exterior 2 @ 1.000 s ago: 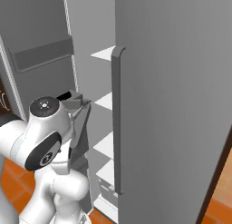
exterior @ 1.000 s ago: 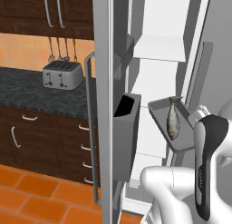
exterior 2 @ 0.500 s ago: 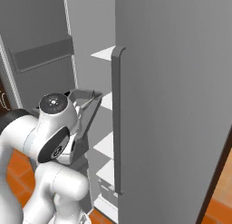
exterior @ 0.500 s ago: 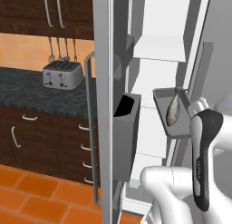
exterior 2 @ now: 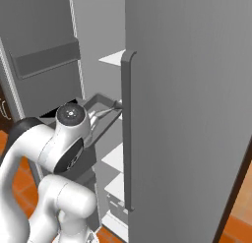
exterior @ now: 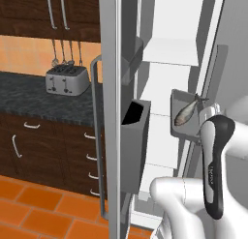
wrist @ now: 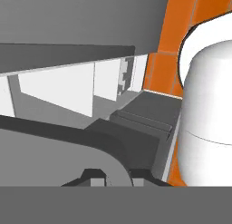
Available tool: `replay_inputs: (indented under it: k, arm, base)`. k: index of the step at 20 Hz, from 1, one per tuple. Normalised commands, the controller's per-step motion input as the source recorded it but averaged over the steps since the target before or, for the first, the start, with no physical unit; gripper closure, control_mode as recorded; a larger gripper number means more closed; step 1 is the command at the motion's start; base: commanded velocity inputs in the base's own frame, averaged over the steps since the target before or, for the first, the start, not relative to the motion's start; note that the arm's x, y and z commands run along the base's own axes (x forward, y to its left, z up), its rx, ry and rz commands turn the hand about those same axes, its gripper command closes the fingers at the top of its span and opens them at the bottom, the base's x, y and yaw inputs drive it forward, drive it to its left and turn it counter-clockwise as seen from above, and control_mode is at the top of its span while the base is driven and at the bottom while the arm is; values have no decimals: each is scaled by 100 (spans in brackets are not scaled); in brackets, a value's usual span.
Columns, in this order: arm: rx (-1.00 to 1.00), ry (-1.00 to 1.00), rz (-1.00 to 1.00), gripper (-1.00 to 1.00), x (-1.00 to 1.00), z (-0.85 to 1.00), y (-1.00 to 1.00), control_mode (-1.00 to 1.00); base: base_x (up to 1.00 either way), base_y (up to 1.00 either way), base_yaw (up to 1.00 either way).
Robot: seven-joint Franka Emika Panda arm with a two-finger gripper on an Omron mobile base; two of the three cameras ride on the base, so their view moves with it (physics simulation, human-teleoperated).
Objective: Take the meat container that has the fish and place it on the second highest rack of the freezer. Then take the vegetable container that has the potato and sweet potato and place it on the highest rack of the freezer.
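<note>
- Grey meat container [exterior: 180,98] raised in front of the open freezer [exterior: 169,49], steeply tilted, beside a white shelf partway up the compartment.
- Fish [exterior: 186,112] lying inside that container, head down and to the left, tail up near the right wall.
- Same container [exterior 2: 98,100] seen from the right base view as a grey tray edge just past the arm's round joint, reaching toward the shelves behind the grey freezer door [exterior 2: 187,114].
- Gripper [wrist: 111,180] pressed together on the container's near rim, the dark rim curving right across the finger tips in the hand view.
- Dark door bin [exterior: 133,136] hanging on the open left door, just left of the container and apart from it.
- Silver toaster [exterior: 67,81] on the black counter [exterior: 29,100], well left of the freezer.
- Orange tiled floor [exterior: 38,209] below.
</note>
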Motion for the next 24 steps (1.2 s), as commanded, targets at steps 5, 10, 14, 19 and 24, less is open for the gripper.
replay_inputs:
  k: [5, 10, 14, 19, 24]
  arm:
    - [-6, -3, 0, 100, 38, -15, 2, -100]
    - [-13, 0, 1, 100, 23, -11, -1, -100]
    - [-11, 0, 0, 100, -18, 0, 10, -100]
    - [-5, 0, 0, 100, -13, 2, 3, -100]
    - [-7, 9, 0, 100, 2, 12, 0, -100]
  base:
    - [0, 0, 0]
    - [0, 0, 0]
    - [0, 0, 0]
    - [0, 0, 0]
    - [0, 0, 0]
